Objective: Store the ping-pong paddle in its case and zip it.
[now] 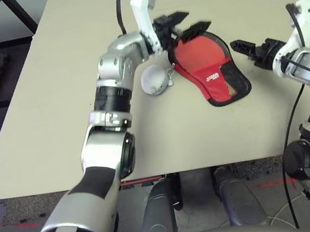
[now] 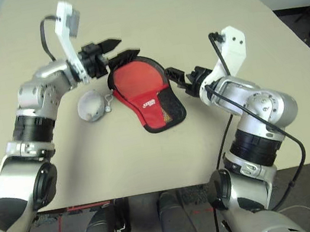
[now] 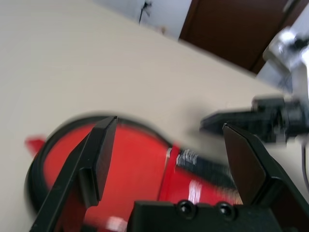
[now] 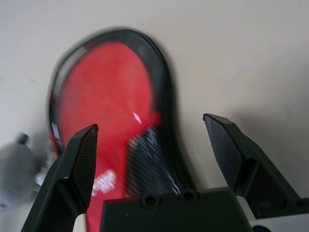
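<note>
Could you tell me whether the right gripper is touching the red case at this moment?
Apart: the left eye view shows bare table between the right gripper and the case.

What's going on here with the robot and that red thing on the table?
A humanoid robot is working on a red ping-pong paddle case that lies flat on the table. Its left hand hovers open at the case's round end, and its right hand is open beside the case's other edge; neither holds anything. The case looks closed around its edge. A whitish fuzzy ball lies next to the case on the left.
</note>
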Tool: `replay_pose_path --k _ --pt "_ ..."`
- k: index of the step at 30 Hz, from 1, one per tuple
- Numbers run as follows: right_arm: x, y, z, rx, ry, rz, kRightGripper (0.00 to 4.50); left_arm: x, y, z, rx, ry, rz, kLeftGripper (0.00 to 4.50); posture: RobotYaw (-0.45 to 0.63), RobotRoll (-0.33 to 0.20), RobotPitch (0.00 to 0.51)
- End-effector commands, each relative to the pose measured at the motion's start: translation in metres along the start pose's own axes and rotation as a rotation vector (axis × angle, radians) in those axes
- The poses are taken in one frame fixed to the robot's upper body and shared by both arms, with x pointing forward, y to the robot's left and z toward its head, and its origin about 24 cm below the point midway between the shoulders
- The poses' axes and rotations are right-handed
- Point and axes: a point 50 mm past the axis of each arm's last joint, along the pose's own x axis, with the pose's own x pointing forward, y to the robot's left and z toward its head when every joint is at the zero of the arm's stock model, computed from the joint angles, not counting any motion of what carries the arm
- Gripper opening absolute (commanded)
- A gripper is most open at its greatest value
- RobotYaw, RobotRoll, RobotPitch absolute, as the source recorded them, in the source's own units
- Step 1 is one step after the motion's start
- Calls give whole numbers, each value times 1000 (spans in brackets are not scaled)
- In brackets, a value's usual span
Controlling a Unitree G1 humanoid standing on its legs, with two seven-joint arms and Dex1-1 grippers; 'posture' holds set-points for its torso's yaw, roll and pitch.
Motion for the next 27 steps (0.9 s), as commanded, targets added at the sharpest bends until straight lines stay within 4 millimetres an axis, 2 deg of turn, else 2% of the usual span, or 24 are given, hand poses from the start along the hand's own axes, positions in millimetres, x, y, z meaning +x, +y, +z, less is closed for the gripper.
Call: replay_pose_path --k 1,5,10,17,27 --pt "-9 -12 -5 34 38 -70 4487 -9 -7 -11 14 47 19 4500 -25 0 239" --pt "-16 -17 -10 92 79 -112 4487 -18 -13 -23 6 76 39 4500 -26 0 238" --pt "-13 -16 -21 163 104 -109 4487 -21 -18 -30 -6 90 43 4500 -25 0 236" --pt "-9 -20 -41 301 133 -52 4487 -21 -22 -32 -15 94 40 4500 -27 0 234" --pt "-15 -27 -75 421 311 133 4487 -19 -22 -30 -16 98 35 4500 -26 0 234"
